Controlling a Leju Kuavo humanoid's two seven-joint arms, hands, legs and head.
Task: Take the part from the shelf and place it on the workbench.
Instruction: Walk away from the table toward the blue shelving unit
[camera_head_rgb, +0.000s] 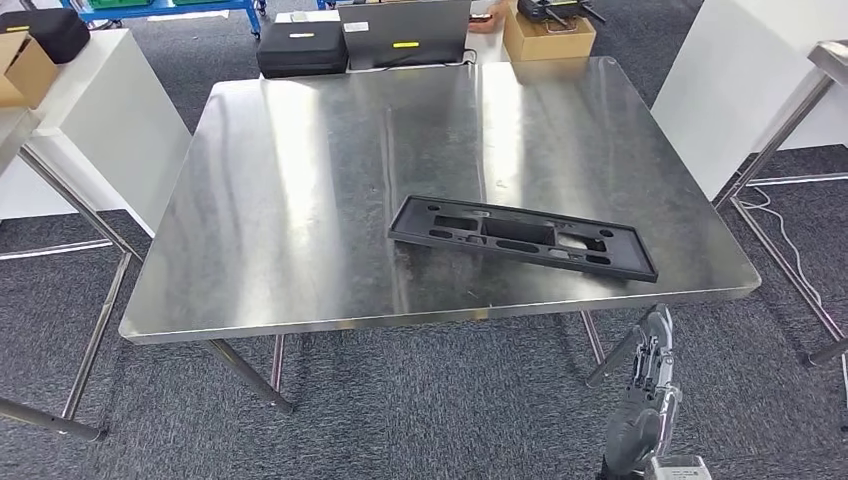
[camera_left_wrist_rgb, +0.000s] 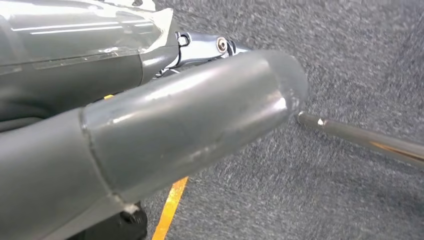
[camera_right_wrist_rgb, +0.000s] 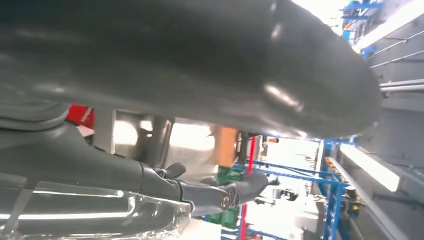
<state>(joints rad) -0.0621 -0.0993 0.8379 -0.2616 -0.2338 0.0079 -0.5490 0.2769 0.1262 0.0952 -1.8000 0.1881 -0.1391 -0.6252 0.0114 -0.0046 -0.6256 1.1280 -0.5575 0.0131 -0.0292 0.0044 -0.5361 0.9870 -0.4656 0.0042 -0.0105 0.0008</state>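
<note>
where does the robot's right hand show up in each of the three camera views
Head view: right hand low at right, below the steel workbench edge, near the black part.
Right wrist view: right hand close up.
Left wrist view: not in it.
Shared landmark: cannot tell.

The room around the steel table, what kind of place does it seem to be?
Probably a workshop or a factory test area: a bare steel workbench bearing a black plastic part, grey carpet floor, blue racking and cardboard boxes behind.

Bright overhead light streaks glare across the steel workbench (camera_head_rgb: 300, 200); both wrist views are blurred close up.
</note>
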